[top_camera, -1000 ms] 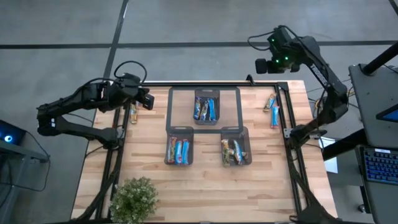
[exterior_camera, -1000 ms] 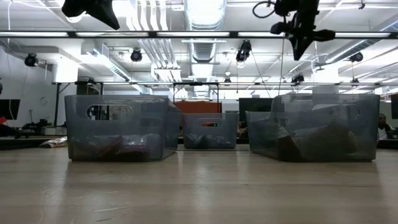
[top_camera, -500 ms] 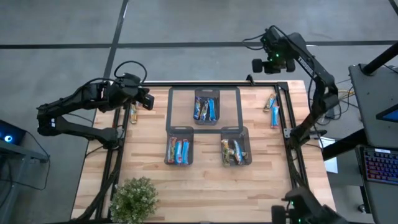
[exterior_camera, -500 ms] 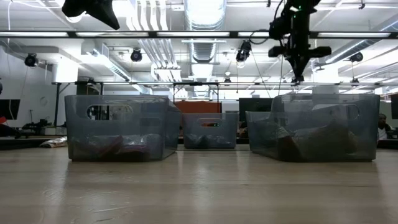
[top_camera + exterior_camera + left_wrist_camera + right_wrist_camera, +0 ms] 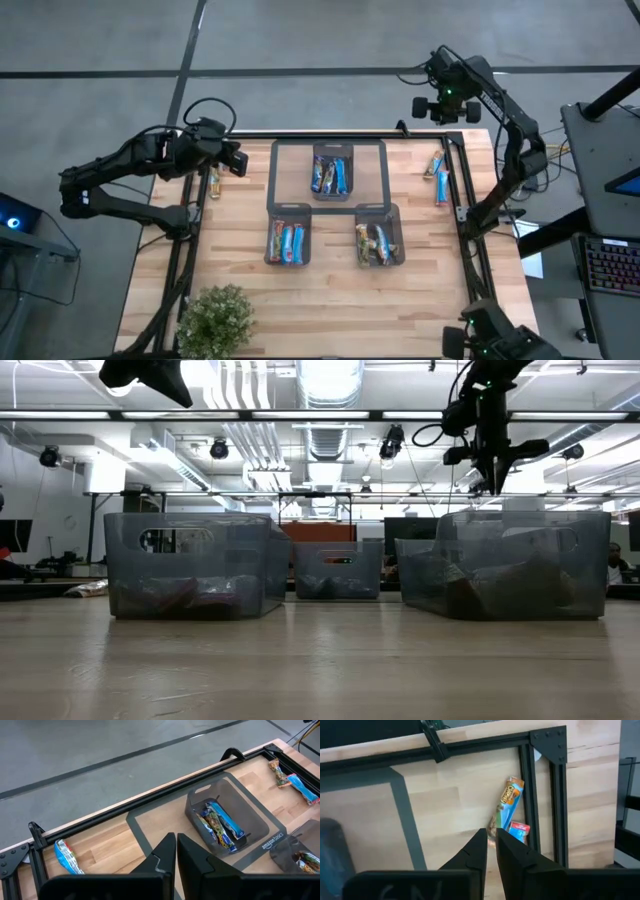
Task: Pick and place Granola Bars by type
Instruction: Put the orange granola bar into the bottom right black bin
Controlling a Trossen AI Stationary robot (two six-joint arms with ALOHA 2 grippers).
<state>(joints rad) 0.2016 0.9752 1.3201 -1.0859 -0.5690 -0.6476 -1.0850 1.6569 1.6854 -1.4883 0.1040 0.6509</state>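
Worktop (image 5: 330, 290) of pale wood planks, carrying three dark bins, each holding wrapped Granola Bars: back bin (image 5: 332, 172) inside a grey taped outline, front-left bin (image 5: 287, 240), front-right bin (image 5: 379, 240). Loose Granola Bars (image 5: 438, 178) lying near the right edge beside the black frame rail (image 5: 453, 175); seen from the right wrist as a gold-and-blue bar (image 5: 512, 795) with a blue-and-red one (image 5: 518, 831) just beside it. One gold and one blue bar (image 5: 66, 858) resting at the left edge near the left rail, close under the left arm. Potted plant (image 5: 215, 318) at the front-left corner.

Left pincer (image 5: 176, 851) held above the left rear part of the worktop, fingers pressed together, gripping nothing. Right pincer (image 5: 491, 845) raised high over the right rear corner, above the loose bars, fingers parted by only a narrow slit, nothing between them. Seen low across the worktop, right arm (image 5: 485, 420) hanging well above the bins, touching none.
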